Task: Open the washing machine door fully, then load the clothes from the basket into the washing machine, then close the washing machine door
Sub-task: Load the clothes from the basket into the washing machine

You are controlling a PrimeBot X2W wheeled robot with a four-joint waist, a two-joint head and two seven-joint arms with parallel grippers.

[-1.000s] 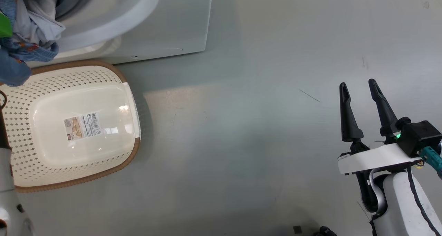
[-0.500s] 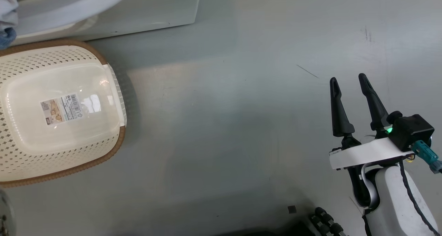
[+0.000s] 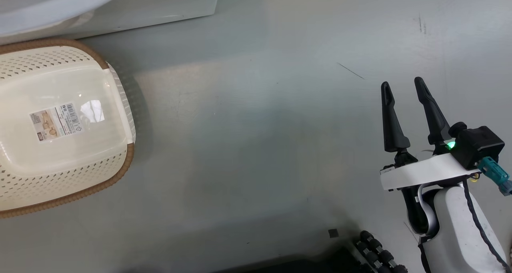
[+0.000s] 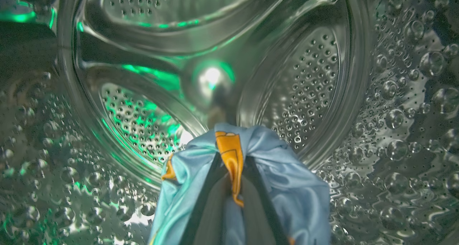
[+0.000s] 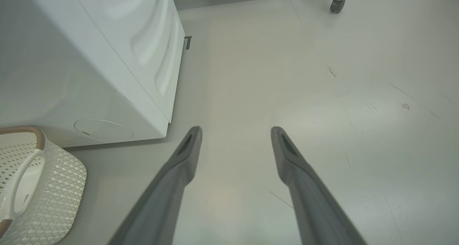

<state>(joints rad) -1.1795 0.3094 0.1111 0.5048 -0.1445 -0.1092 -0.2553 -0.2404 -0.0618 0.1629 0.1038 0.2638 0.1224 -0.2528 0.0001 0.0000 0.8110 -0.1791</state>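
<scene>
Left gripper (image 4: pixel 231 166): inside the drum (image 4: pixel 304 76), jaws pinched tight on a light blue garment (image 4: pixel 287 187) with an orange print. The cloth bunches over both fingertips and drapes down either side of them. The drum's perforated back wall lies straight ahead of the fingers, and the dimpled steel wall curves round them on all sides, lit green in patches. Cannot tell whether the garment touches the drum. Right gripper (image 3: pixel 402 85): jaws spread wide, nothing between them, hanging over bare grey floor (image 3: pixel 260 125). From its wrist, the fingers (image 5: pixel 186 155) point along the floor. The washer (image 5: pixel 71 58) is ahead and to the left of them, its white side panel facing this gripper. The basket (image 5: pixel 53 187) sits low on the left, near the finger bases and just in front of the washer. In the head view the basket (image 3: pixel 24 61) lies well to the left of the right gripper, label (image 3: pixel 56 121) showing on its bottom, close to the washer's (image 3: pixel 160 5) base.
</scene>
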